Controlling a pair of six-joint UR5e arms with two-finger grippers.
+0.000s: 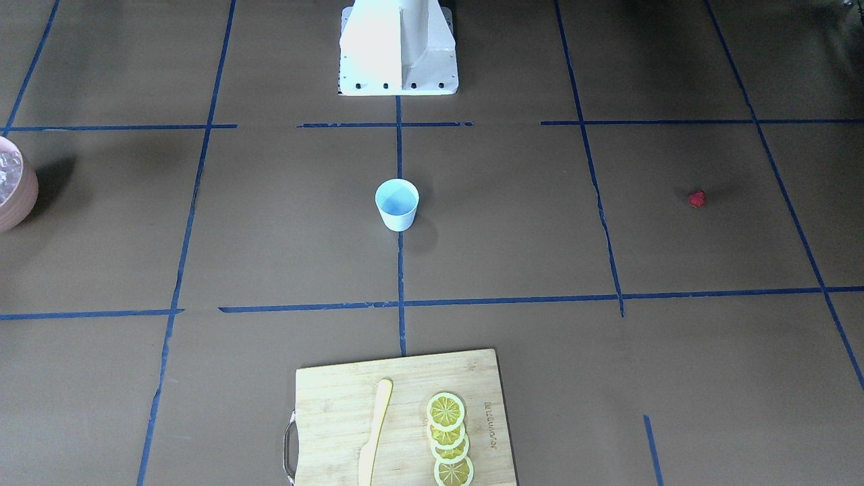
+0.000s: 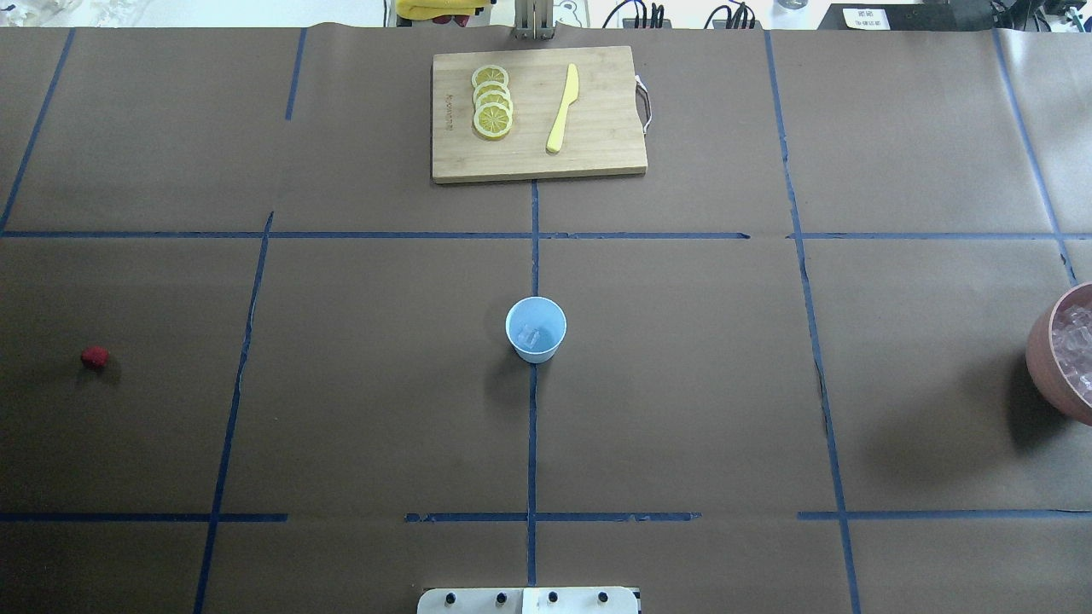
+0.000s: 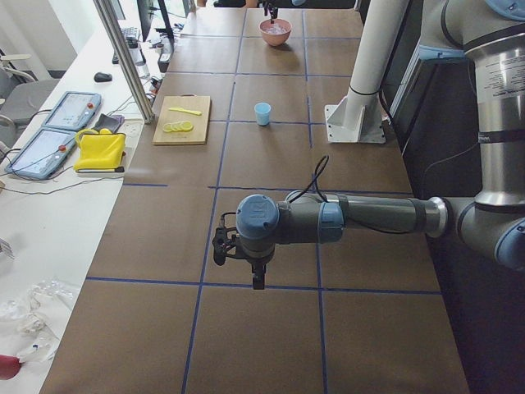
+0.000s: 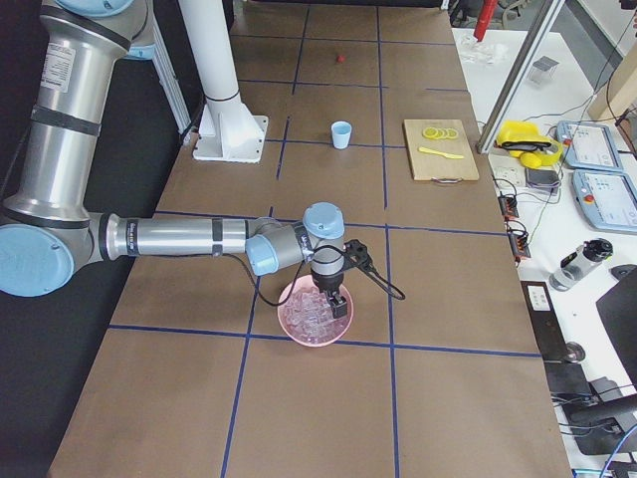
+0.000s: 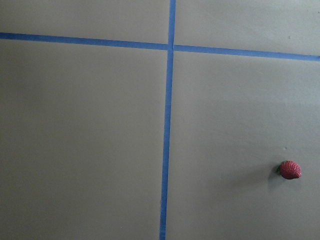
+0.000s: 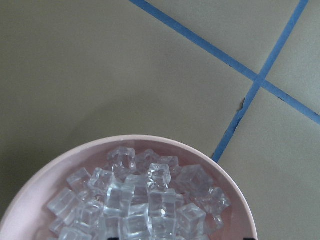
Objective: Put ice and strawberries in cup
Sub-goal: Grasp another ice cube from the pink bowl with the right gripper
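Ice clear, glassy, heaped in pink bowl.

Brown paper tabletop, blue tape grid; pale-blue cup; red strawberry; pink bowl; clear ice cubes.

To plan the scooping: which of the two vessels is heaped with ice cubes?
The pink bowl under the right claw, piled with cubes. The small pale-blue cup at the table's middle seems to hold only one.
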